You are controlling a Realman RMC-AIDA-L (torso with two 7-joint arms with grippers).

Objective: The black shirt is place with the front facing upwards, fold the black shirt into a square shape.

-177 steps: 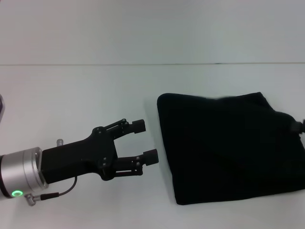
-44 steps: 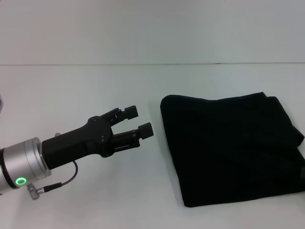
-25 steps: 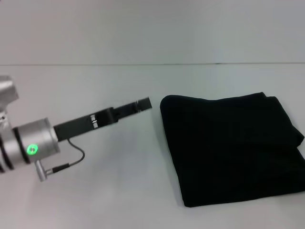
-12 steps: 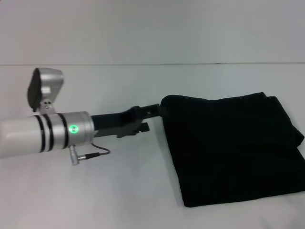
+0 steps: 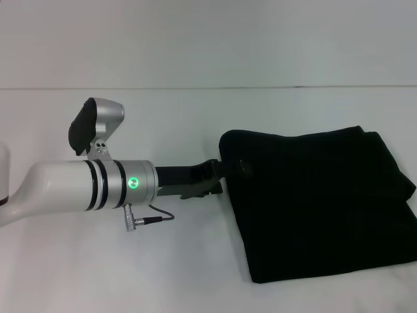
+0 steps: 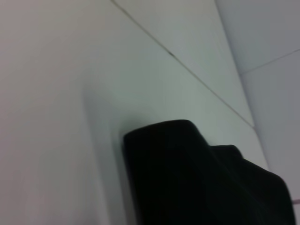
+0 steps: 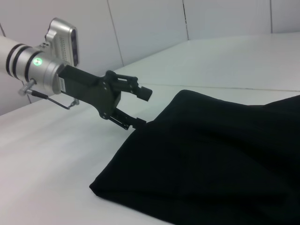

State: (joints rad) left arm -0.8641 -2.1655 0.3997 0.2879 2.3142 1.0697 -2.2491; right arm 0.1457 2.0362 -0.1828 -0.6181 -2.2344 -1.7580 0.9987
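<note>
While folded black shirt shows no lettering, left hand straddles edge

A plain white table fills most of the head view, from the bottom edge of the frame up past a thin dark seam that runs straight across the upper third. Above that seam, more of the table takes up the top of the frame. In the right wrist view the wall across the upper part is divided into panels by thin vertical joints, and the table spreads through the lower left.
</note>
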